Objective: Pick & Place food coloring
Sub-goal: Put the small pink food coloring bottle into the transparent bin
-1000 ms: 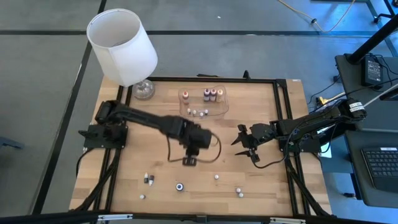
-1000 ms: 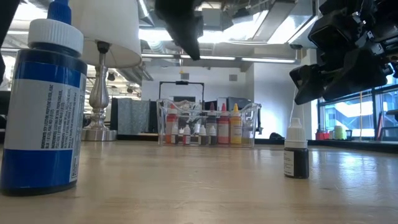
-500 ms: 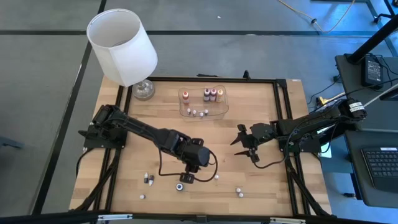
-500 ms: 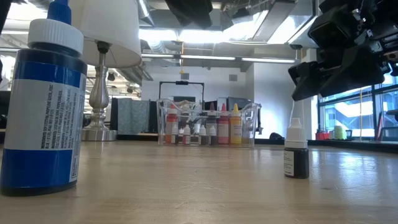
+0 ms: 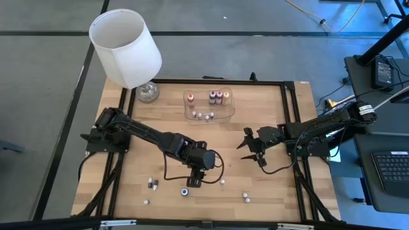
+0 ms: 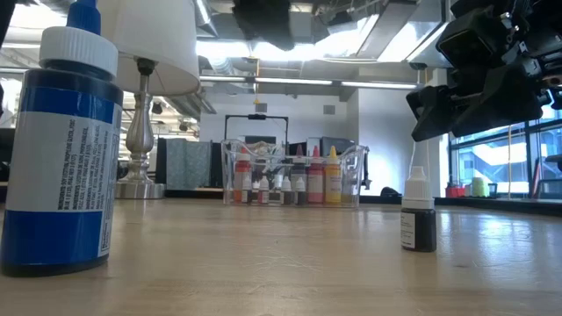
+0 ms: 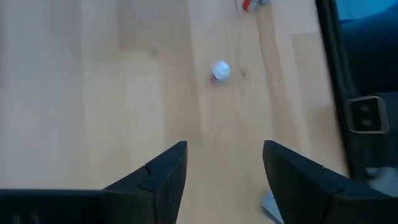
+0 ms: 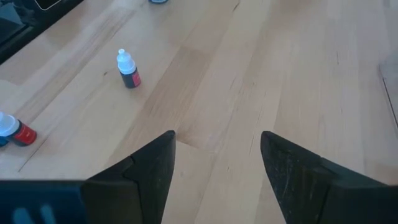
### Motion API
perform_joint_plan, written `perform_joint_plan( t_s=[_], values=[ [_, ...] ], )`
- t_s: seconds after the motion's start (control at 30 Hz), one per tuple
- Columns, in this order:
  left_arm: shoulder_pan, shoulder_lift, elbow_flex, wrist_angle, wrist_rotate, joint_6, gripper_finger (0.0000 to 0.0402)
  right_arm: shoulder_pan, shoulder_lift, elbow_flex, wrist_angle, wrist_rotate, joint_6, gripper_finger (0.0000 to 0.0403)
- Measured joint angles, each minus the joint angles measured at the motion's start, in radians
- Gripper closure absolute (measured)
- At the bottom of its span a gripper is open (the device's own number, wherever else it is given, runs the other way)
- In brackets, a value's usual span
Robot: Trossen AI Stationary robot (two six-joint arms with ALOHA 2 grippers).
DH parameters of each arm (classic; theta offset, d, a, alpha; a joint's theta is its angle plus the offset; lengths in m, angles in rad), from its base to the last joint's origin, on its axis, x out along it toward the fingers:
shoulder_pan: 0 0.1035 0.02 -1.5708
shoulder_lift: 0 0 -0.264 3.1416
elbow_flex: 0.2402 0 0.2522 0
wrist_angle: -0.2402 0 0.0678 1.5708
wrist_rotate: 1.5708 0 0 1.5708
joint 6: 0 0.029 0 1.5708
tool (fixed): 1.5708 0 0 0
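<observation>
**High view: left gripper poised above loose bottles at the table's near edge**

High view shows the left gripper (image 5: 193, 181) reaching down over the front half of the pale wooden table (image 5: 268, 185), just beside a small blue food coloring bottle with a white cap (image 5: 185, 191). Its left wrist view shows both dark fingers (image 7: 163, 177) spread apart with nothing between them, and a tiny white-capped bottle (image 7: 220, 70) standing ahead on the wood.

Other loose bottles sit along the front edge: a tiny whitish one (image 5: 222, 181), another (image 5: 246, 199) and a lying pair (image 5: 153, 184).

More coloured bottles stand in the shallow clear plastic tray (image 5: 229, 108) at the back, near the white-shaded lamp with a glass base (image 5: 124, 46).

The right gripper (image 5: 250, 146) waits mid-table on the right, fingers (image 8: 146, 168) parted and empty; a dark bottle with a white tip (image 8: 128, 69) stands ahead of it.
</observation>
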Motion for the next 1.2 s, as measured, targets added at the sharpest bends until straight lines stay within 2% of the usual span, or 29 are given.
perform_joint_plan(
  t_s=[0.1,0.2,0.33,0.47,0.63,0.77,0.9,0.97,1.13,1.2],
  values=[
    [-0.015,0.0,0.0,-0.068,0.035,-0.09,0.0195,0.0,0.0,0.0,0.0,0.0,0.0,0.0166],
    [-0.032,0.0,0.0,-0.162,-0.017,-0.237,0.0197,0.0,0.0,0.0,0.0,0.0,0.0,0.0166],
    [-0.041,0.0,0.0,-0.268,-0.101,-0.357,0.0198,0.0,0.0,0.0,0.002,-0.001,0.004,0.0166],
    [-0.058,0.0,0.0,-0.381,-0.17,-0.378,0.0198,0.0,0.0,-0.001,0.093,-0.058,0.011,0.0166],
    [-0.092,-0.026,0.0,-0.373,-0.253,-0.338,0.0199,0.002,0.0,-0.001,0.238,-0.173,0.008,0.0166],
    [-0.126,-0.094,-0.073,-0.274,-0.312,-0.325,0.0199,0.033,0.013,-0.001,0.319,-0.184,0.002,0.0166],
    [-0.141,-0.217,-0.268,-0.053,-0.343,-0.302,0.0198,0.088,0.05,0.033,0.342,-0.184,-0.044,0.0168],
    [-0.141,-0.285,-0.377,0.088,-0.353,-0.297,0.0198,0.117,0.075,0.086,0.273,-0.164,-0.053,0.0173],
    [-0.142,-0.428,-0.634,0.385,-0.388,-0.249,0.0197,0.167,0.175,0.283,-0.072,-0.037,-0.048,0.019],
    [-0.142,-0.466,-0.719,0.49,-0.405,-0.227,0.0197,0.181,0.235,0.369,-0.18,-0.025,-0.047,0.0195]
  ],
)
